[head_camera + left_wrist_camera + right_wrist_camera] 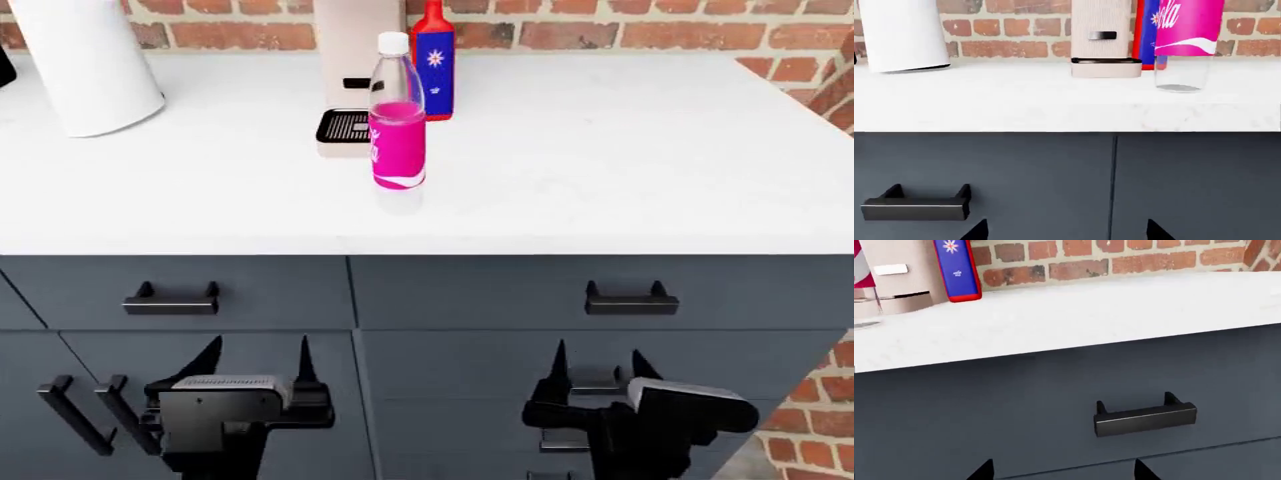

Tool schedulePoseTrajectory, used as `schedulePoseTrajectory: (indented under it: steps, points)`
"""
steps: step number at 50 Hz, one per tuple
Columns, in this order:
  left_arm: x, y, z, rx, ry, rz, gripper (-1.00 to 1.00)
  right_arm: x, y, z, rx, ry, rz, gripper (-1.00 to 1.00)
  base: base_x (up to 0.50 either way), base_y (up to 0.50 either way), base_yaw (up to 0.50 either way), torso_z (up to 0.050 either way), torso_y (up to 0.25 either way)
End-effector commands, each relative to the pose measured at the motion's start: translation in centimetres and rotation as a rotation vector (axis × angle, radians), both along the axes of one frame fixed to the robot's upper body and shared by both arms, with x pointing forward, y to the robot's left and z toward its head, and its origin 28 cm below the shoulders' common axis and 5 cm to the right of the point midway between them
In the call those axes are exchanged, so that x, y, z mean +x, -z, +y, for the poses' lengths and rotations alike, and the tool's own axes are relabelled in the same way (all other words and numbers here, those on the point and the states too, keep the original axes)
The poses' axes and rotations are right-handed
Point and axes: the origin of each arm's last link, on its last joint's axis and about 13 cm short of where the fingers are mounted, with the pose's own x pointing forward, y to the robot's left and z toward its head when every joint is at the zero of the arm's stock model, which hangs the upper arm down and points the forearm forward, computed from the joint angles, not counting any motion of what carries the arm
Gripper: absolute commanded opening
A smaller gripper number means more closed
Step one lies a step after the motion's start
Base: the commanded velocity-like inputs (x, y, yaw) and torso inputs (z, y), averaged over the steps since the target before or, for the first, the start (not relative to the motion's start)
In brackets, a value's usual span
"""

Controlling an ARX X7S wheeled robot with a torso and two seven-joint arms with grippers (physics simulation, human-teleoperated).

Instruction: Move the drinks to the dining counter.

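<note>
Facing me is a plain white counter top (601,170) backed by a brick wall (641,30), with dark grey drawer fronts (534,290) and black handles (630,300) below it. On the counter's far left part stands a large white rounded vessel (87,65), and nearer the middle, against the wall, a beige coffee machine (354,70). Just beside that machine, at the wall, stands the red square-bodied bottle (433,65) with its blue star label, upright. In front of it, nearer me and apart from it, stands the clear bottle (396,115) with white cap and magenta label, also upright. My left gripper (254,365) hangs low before the drawers, fingers spread apart and holding nothing; my right gripper (601,365) hangs likewise, spread wide and empty, both well below the counter top.
</note>
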Motion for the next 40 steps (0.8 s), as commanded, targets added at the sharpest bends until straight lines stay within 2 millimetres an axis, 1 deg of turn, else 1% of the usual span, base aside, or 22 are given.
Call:
schedulePoseTrajectory:
  steps: [1, 4, 5, 6, 8, 9, 10, 11, 12, 13, 14, 15, 16, 17, 18, 19, 21, 24, 26, 28, 30, 40]
  points:
    - [-1.4, -9.2, 2.8, 0.034, 0.030, -0.135, 1.00, -1.7, -7.5, -2.0, -0.053, -0.041, -0.064, 1.00, 0.00, 0.00, 0.00, 0.000, 0.000]
    - [-1.3, -13.1, 3.5, 0.047, 0.041, -0.186, 1.00, -1.4, -11.1, -3.0, -0.076, 0.010, -0.094, 1.00, 0.00, 0.00, 0.00, 0.000, 0.000]
    - [-0.9, -14.1, 3.7, 0.062, 0.044, -0.182, 1.00, -1.1, -12.5, -3.1, -0.115, 0.014, -0.122, 1.00, 0.00, 0.00, 0.00, 0.000, 0.000]
    - [-0.7, -14.4, 3.9, 0.069, 0.027, -0.157, 1.00, -0.8, -13.0, -3.1, -0.134, 0.017, -0.115, 1.00, 0.00, 0.00, 0.00, 0.000, 0.000]
    - [0.6, -16.2, 4.4, 0.123, 0.021, -0.107, 1.00, 0.7, -15.6, -3.5, -0.164, 0.004, -0.116, 1.00, 0.00, 0.00, 0.00, 0.000, 0.000]
    - [0.8, -16.6, 4.5, 0.135, 0.009, -0.115, 1.00, 1.1, -16.3, -3.6, -0.190, 0.020, -0.130, 1.00, 0.00, 0.00, 0.00, 0.000, 0.000]
    - [1.2, -17.7, 4.6, 0.151, 0.019, -0.128, 1.00, 2.0, -17.8, -3.8, -0.178, -0.028, -0.132, 1.00, 0.00, 0.00, 0.00, 0.000, 0.000]
    - [1.4, -18.2, 4.6, 0.171, 0.019, -0.134, 1.00, 2.3, -18.4, -3.9, -0.158, -0.034, -0.133, 1.00, 0.00, 0.00, 0.00, 0.000, 0.000]
    - [2.0, -19.6, 4.7, 0.202, 0.015, -0.153, 1.00, 3.1, -20.0, -3.9, -0.123, -0.066, -0.150, 1.00, 0.00, 0.00, 0.00, 0.000, 0.000]
    - [2.8, -20.9, 4.9, 0.167, 0.039, -0.140, 1.00, 4.0, -21.7, -3.9, -0.112, -0.042, -0.201, 1.00, 0.00, 0.00, 0.00, 0.000, 0.000]
    - [3.4, -22.0, 5.0, 0.122, 0.138, -0.113, 1.00, 4.7, -22.9, -3.7, -0.109, -0.079, -0.246, 1.00, 0.00, 0.00, 0.00, 0.000, 0.000]
    - [3.6, -22.4, 5.0, 0.126, 0.130, -0.094, 1.00, 5.2, -23.7, -3.6, -0.089, -0.059, -0.255, 1.00, 0.00, 0.00, 0.00, 0.000, 0.000]
    - [4.1, -23.1, 5.2, 0.119, 0.135, -0.084, 1.00, 5.6, -24.7, -3.3, -0.070, -0.131, -0.246, 1.00, 0.00, 0.00, 0.00, 0.000, 0.000]
    - [4.4, -24.0, 5.2, 0.076, 0.159, -0.062, 1.00, 6.0, -26.0, -3.2, -0.148, -0.101, -0.317, 1.00, 0.00, 0.00, 0.00, 0.000, 0.000]
    - [4.3, -24.9, 5.0, 0.095, 0.170, -0.062, 1.00, 6.3, -27.0, -3.1, -0.089, -0.155, -0.290, 1.00, 0.00, 0.00, 0.00, 0.000, 0.000]
    - [4.3, -25.8, 4.8, 0.137, 0.156, -0.059, 1.00, 6.0, -28.0, -2.9, -0.186, -0.154, -0.317, 1.00, 0.00, 0.00, 0.00, 0.000, 0.000]
    - [4.0, -28.0, 4.5, 0.162, 0.157, -0.083, 1.00, 5.4, -30.1, -2.9, -0.133, -0.108, -0.353, 1.00, 0.00, 0.00, 0.00, 0.000, 0.000]
    - [3.6, -29.8, 4.0, 0.183, 0.156, -0.109, 1.00, 4.0, -32.1, -2.6, -0.202, -0.123, -0.380, 1.00, 0.00, 0.00, 0.00, 0.000, 0.000]
    - [3.3, -30.1, 3.7, 0.190, 0.157, -0.135, 1.00, 3.2, -32.5, -2.5, -0.195, -0.149, -0.411, 1.00, 0.00, 0.00, 0.00, 0.000, 0.000]
    - [3.4, -29.7, 3.5, 0.206, 0.154, -0.139, 1.00, 2.9, -32.2, -2.5, -0.187, -0.139, -0.421, 1.00, 0.43, -0.14, 0.00, 0.000, 0.000]
    - [3.6, -29.1, 3.6, 0.211, 0.155, -0.121, 1.00, 3.1, -31.5, -2.4, -0.179, -0.154, -0.409, 1.00, 0.50, -0.16, 0.00, 0.000, 0.000]
    - [3.3, -29.4, 4.2, 0.218, 0.135, -0.129, 1.00, 3.7, -31.2, -2.3, -0.186, -0.169, -0.387, 1.00, 0.50, -0.23, 0.00, 0.000, 0.000]
